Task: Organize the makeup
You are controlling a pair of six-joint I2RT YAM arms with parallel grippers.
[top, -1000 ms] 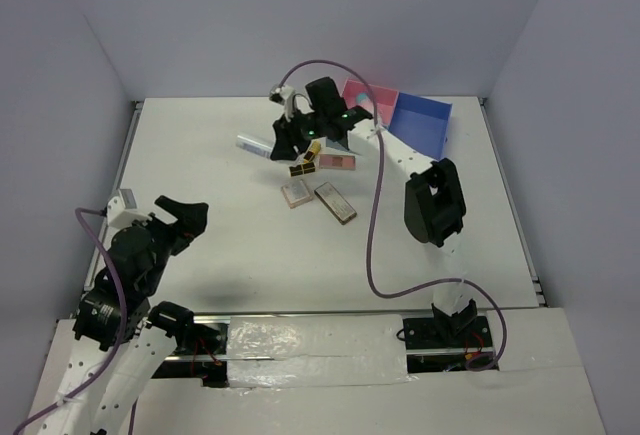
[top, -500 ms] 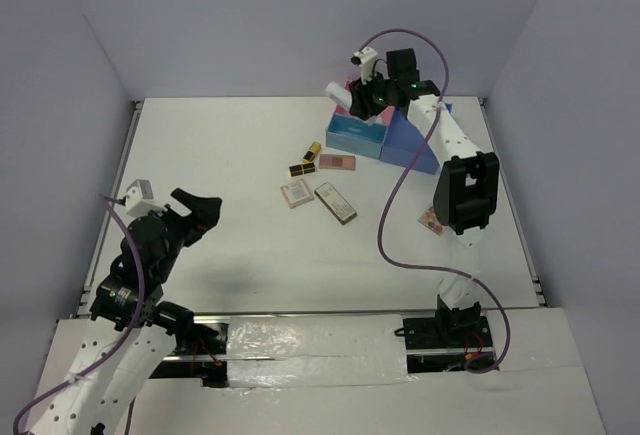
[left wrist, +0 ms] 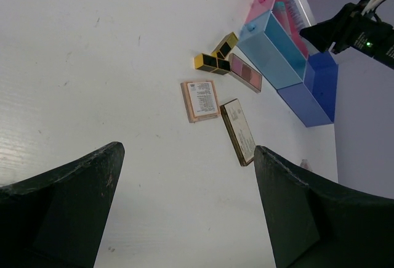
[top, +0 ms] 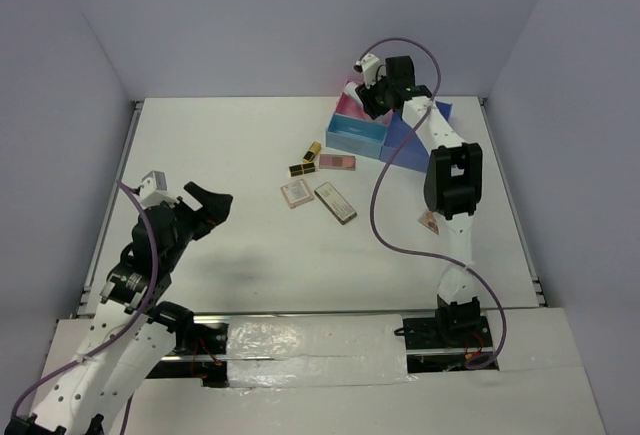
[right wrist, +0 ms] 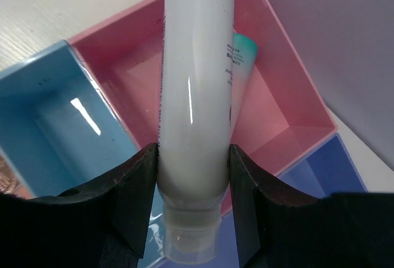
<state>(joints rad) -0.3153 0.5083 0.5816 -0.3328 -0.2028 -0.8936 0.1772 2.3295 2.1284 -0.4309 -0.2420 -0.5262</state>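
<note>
My right gripper is shut on a white tube and holds it over the pink compartment of the box, at the back of the table, right of centre. A second white tube with a teal end lies in that compartment. Two black-and-gold lipsticks and three flat palettes lie on the table left of the box. My left gripper is open and empty, well short of them; the left wrist view shows them ahead.
The box has a light blue compartment and a dark blue one beside the pink one. A small pinkish item lies by the right arm. White walls enclose the table.
My right gripper carried the white tube from the table's middle back to the box and now holds it over the pink compartment. My left arm shifted slightly forward and right.
</note>
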